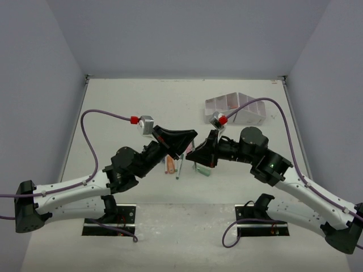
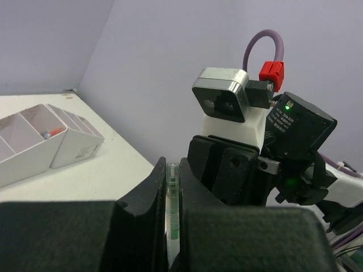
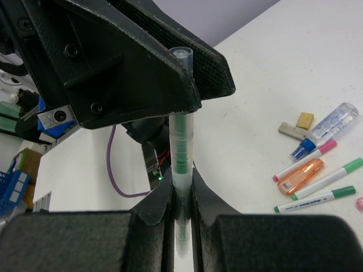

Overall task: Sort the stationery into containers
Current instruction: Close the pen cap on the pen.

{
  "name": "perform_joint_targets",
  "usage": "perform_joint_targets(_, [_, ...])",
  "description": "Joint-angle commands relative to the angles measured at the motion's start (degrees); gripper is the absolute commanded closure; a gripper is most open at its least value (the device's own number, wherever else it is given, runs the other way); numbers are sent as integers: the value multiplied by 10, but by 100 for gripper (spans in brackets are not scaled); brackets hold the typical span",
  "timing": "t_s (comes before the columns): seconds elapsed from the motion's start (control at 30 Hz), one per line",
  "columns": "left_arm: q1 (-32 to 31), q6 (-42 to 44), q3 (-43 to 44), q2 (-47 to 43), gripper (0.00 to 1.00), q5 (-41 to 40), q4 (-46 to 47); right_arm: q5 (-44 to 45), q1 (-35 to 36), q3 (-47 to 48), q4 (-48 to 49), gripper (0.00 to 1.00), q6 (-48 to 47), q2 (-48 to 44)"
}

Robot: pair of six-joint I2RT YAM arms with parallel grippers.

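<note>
Hands meet tip to tip, left hand (image 2: 172, 173) and right hand (image 3: 182, 190) both clamped on one green pen (image 3: 181, 141).

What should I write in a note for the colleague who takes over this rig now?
Left gripper: shut on the clear pen, near its clear end.
Right gripper: shut on the same pen, lower down, above the table.
Done: one red-tipped item lies in the white organizer, at the far right.
Left: one arm releases, the pen goes to the organizer; orange highlighter, pink-capped pen, two green-capped pens and tan blocks lie loose on the table.
</note>
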Motion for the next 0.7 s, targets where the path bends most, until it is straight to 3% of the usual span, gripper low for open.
perform_joint_targets(0.0, [-10,-47,-18,35,100,71,-33,55,-34,144,0,100,-45,49])
perform_joint_targets(0.17, [-33,-102,-83,68,100,88,27,10,-115,270,-26,100,-50,116])
perform_joint_targets(0.37, [-44,-109,-97,87,100,94,47,-7,-136,350,-52,100,-58,178])
perform_joint_targets(0.47, [-44,-71,-71,66,100,80,17,-39,-135,316,-50,100,-65,189])
perform_joint_targets(0.67, [-44,43,75,58,100,58,-102,-74,-113,182,23,100,-51,197])
